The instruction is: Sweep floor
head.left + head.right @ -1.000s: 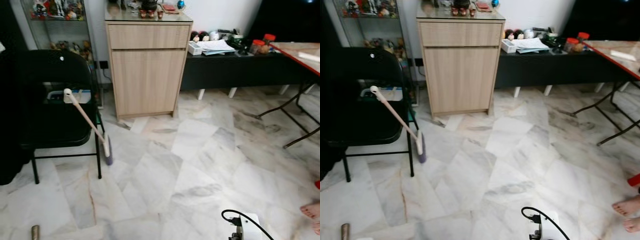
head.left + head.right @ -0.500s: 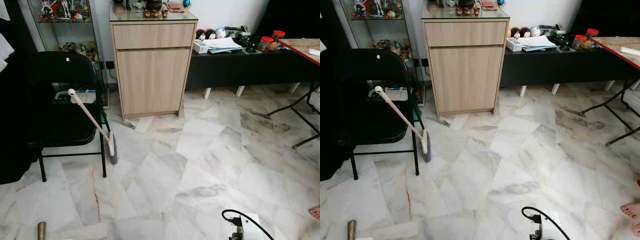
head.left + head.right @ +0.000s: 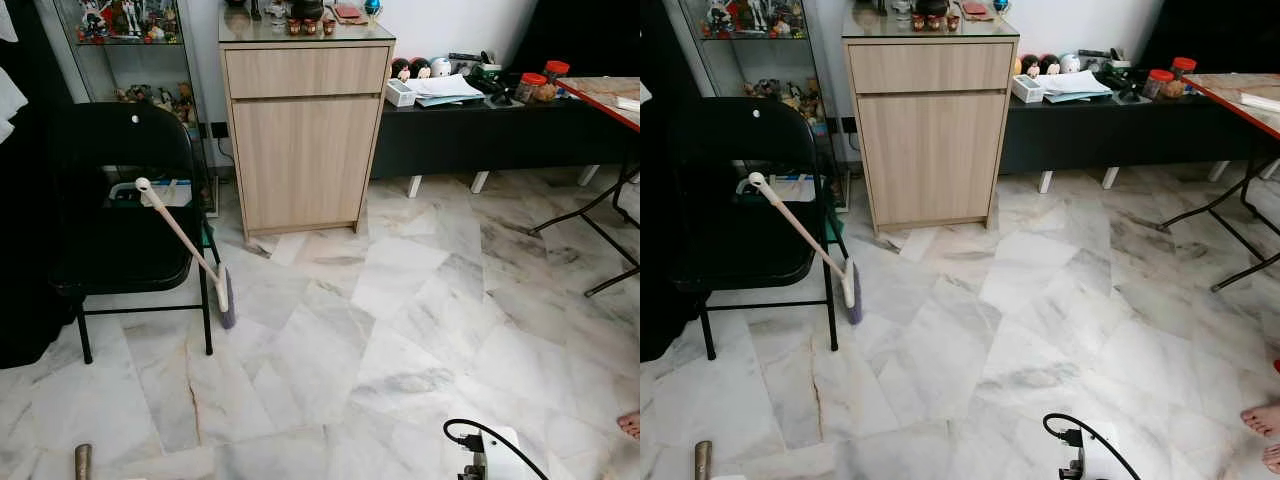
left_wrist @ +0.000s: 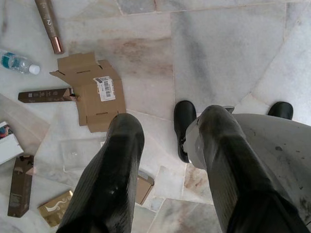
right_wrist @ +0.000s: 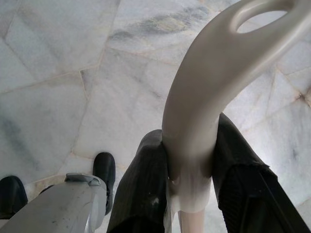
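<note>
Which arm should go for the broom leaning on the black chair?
Left. The left gripper is open and empty, and the broom leans on the chair on the robot's left side. The right gripper is shut on a cream looped handle.

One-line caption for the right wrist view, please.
Right claw shut on a cream plastic handle with a loop end, held above the grey-veined white marble floor.

Even indoor light; sharp, soft shadows
</note>
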